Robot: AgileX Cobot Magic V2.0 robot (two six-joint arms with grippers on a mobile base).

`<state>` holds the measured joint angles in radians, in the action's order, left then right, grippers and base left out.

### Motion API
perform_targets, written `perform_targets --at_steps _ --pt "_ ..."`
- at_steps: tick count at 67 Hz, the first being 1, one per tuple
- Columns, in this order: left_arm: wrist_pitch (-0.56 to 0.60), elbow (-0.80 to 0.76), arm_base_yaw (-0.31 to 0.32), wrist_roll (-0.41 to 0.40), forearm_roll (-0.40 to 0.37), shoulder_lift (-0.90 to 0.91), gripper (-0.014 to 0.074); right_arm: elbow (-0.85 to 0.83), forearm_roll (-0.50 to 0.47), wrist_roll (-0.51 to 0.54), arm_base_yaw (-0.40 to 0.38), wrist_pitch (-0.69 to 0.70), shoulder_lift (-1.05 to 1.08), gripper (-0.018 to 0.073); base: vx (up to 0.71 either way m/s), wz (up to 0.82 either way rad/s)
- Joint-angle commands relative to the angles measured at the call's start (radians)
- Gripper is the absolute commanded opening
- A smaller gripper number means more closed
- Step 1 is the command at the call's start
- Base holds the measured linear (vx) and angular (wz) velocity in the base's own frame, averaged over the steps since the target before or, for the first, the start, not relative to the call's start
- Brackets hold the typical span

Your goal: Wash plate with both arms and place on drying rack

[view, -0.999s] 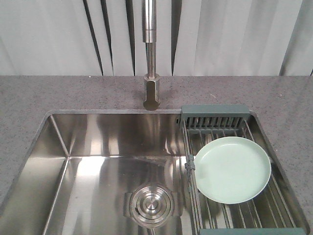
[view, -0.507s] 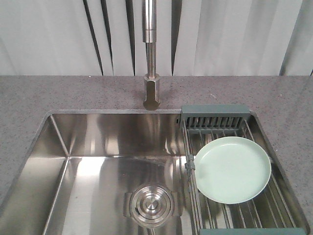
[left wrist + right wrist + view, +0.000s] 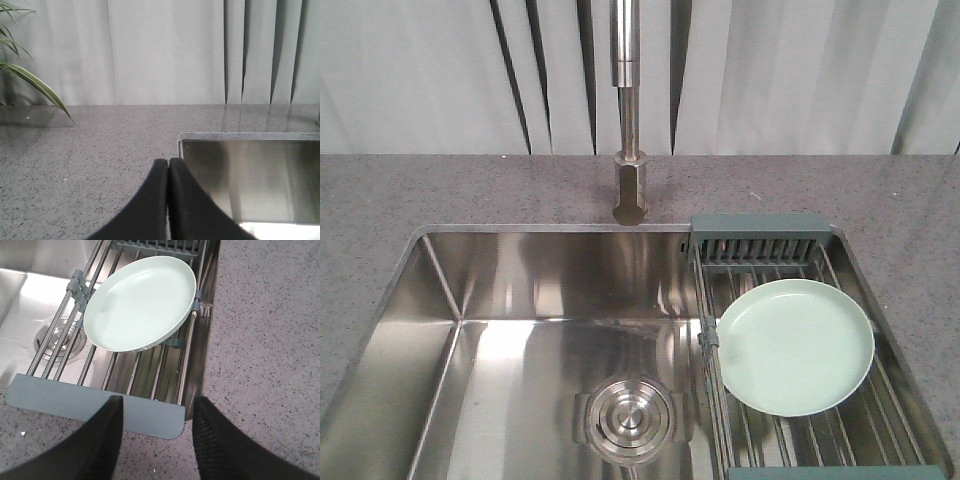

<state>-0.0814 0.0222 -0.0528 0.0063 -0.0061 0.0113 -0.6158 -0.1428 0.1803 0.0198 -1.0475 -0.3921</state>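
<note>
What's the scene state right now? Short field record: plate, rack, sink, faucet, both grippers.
plate: lying flat on the drying rack, not gripped
drying rack: spans right side of sink, wires run front to back
sink: steel basin, round drain cover in the bottom
faucet: behind sink, no water visible
left gripper: shut, over countertop left of sink
right gripper: open, empty, near rack's front bar

Matte-black, tapered, curved end effector fingers [image 3: 107, 440]

I see even, bright overhead light; glare streaks the stainless steel sink basin [image 3: 520, 330] toward seven o'clock. Black left gripper fingers [image 3: 150, 210] are blurred, close to the lens.
</note>
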Motion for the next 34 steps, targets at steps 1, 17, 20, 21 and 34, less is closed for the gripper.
perform_targets --at_steps 1,17,20,21,34 --pt "0.081 -0.023 -0.003 -0.006 -0.004 0.015 -0.0006 -0.025 -0.003 0.004 -0.001 0.057 -0.009 0.0319 0.00 0.00" --pt "0.119 -0.028 -0.003 -0.017 -0.011 0.015 -0.0006 -0.025 -0.003 0.004 -0.001 0.058 -0.009 0.0319 0.00 0.00" --pt "0.121 -0.028 -0.003 -0.030 -0.011 0.015 -0.0006 -0.025 -0.003 0.004 -0.001 0.058 -0.009 0.0319 0.00 0.00" --pt "0.121 -0.028 -0.003 -0.033 -0.011 0.015 -0.0006 -0.025 -0.003 0.004 -0.001 0.058 -0.009 0.0319 0.00 0.00" --pt "0.130 -0.028 -0.003 -0.035 -0.011 0.015 -0.0006 -0.025 -0.003 0.004 -0.001 0.058 -0.009 0.0319 0.00 0.00"
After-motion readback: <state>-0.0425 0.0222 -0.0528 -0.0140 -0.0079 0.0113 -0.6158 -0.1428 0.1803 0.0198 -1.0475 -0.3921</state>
